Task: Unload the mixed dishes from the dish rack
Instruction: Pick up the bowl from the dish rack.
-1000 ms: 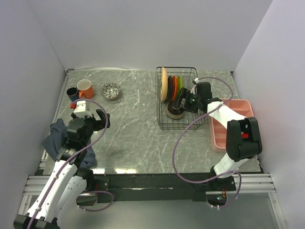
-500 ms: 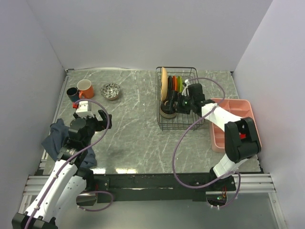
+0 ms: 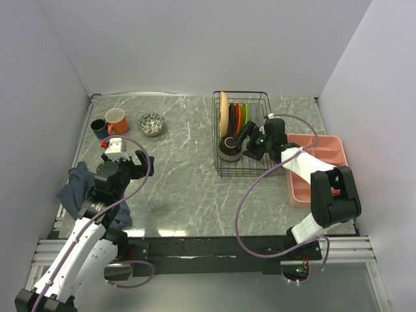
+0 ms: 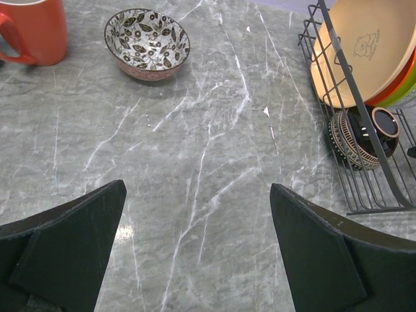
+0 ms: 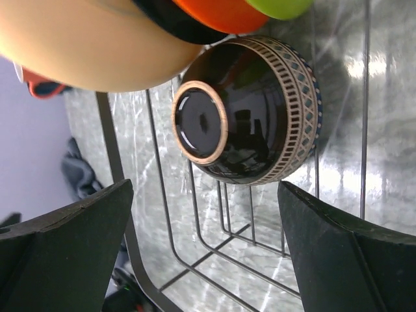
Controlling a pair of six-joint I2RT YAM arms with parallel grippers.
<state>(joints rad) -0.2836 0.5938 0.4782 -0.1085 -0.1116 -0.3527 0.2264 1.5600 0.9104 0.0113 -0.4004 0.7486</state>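
Plates stand on edge in the wire rack at the right of the bench, with a brown bowl tipped on its side just beside them. The right claw faces that bowl, jaws wide apart and empty. The left claw, also spread and empty, hovers over the bench. A mug, a cup and a patterned bowl sit far left.

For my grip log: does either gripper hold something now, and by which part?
Nothing is held. Both are open: the right gripper faces the dark bowl, the left gripper the table.
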